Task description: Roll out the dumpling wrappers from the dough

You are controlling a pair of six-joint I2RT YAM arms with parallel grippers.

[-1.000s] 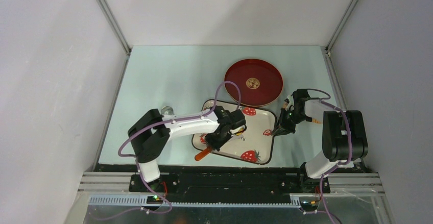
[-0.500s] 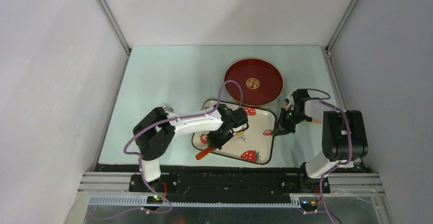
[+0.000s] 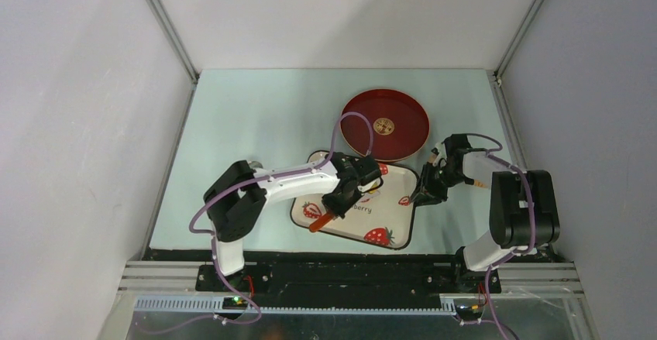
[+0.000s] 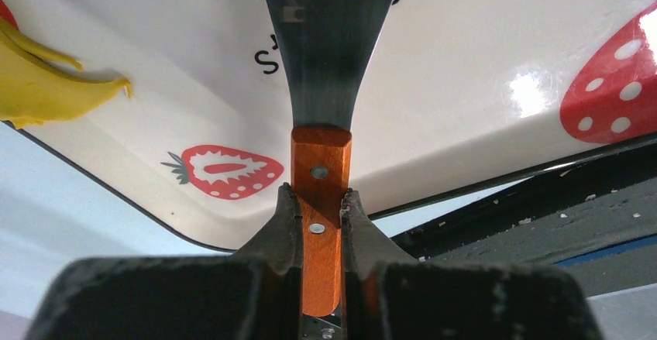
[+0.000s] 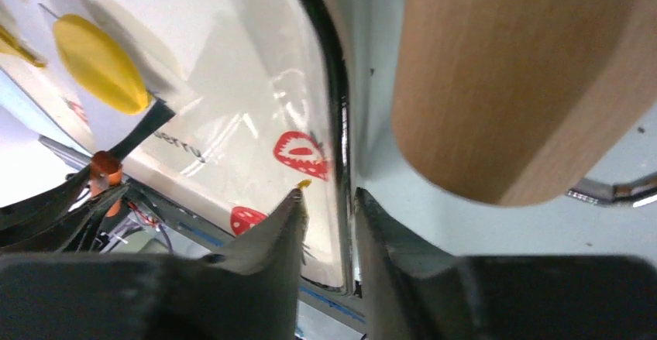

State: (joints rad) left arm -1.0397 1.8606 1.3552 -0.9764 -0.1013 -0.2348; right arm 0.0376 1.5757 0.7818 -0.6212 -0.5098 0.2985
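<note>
The dumpling wrapper, a yellow oval, lies on the blade of the scraper, over the strawberry tray. A crescent dough scrap lies by the tray's edge. The left tool is clenched on the orange scraper handle. The right tool, fingers slightly parted, straddles the tray's right rim beside a wooden rolling pin.

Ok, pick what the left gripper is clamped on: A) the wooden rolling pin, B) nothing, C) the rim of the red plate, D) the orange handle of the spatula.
D: in the left wrist view the left gripper pinches the spatula by its orange handle, blade out over the tray.
</note>
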